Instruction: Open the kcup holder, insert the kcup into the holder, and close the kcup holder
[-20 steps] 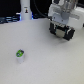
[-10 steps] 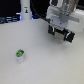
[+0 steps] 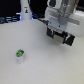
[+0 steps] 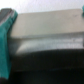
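Observation:
The kcup [image 3: 20,53], a small white pod with a green top, stands alone on the white table at the exterior view's lower left. The black parts at the upper right are my gripper's fingers, with a pale block between them. My gripper [image 3: 58,32] is over the table, far from the kcup. The wrist view is blurred and very close. It shows one teal finger [image 4: 6,47] at the left and the tip of the other at the right edge, beside a pale band over a dark surface [image 4: 50,67]. I cannot tell whether the jaws are open or shut, or whether the tray is out.
A white bottle-like object [image 3: 25,11] stands at the back of the white table [image 3: 45,65], against a dark background. Nothing else shows near the kcup.
The gripper has sunk slightly lower in the exterior view. The kcup has not moved.

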{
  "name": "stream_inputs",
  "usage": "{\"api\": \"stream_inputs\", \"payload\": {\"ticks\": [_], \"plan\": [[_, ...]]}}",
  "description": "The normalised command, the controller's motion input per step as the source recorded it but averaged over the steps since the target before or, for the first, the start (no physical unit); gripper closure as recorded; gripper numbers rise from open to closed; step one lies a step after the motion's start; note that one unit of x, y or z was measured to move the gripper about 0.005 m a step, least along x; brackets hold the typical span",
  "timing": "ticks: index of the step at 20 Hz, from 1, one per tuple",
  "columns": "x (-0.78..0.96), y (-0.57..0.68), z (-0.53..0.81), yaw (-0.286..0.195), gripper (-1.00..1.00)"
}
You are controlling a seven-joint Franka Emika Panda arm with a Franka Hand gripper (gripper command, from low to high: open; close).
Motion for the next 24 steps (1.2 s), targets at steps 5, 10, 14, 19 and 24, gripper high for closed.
{"api": "stream_inputs", "payload": {"ticks": [5,10,14,19,24], "plan": [[0.62,-0.37,0.14,-0.060,-1.00],[0.01,-0.05,0.01,-0.007,-1.00],[0.05,-0.24,0.36,-0.112,-1.00],[0.01,-0.45,0.45,-0.203,-1.00],[-0.02,-0.46,0.34,-0.250,-1.00]]}}
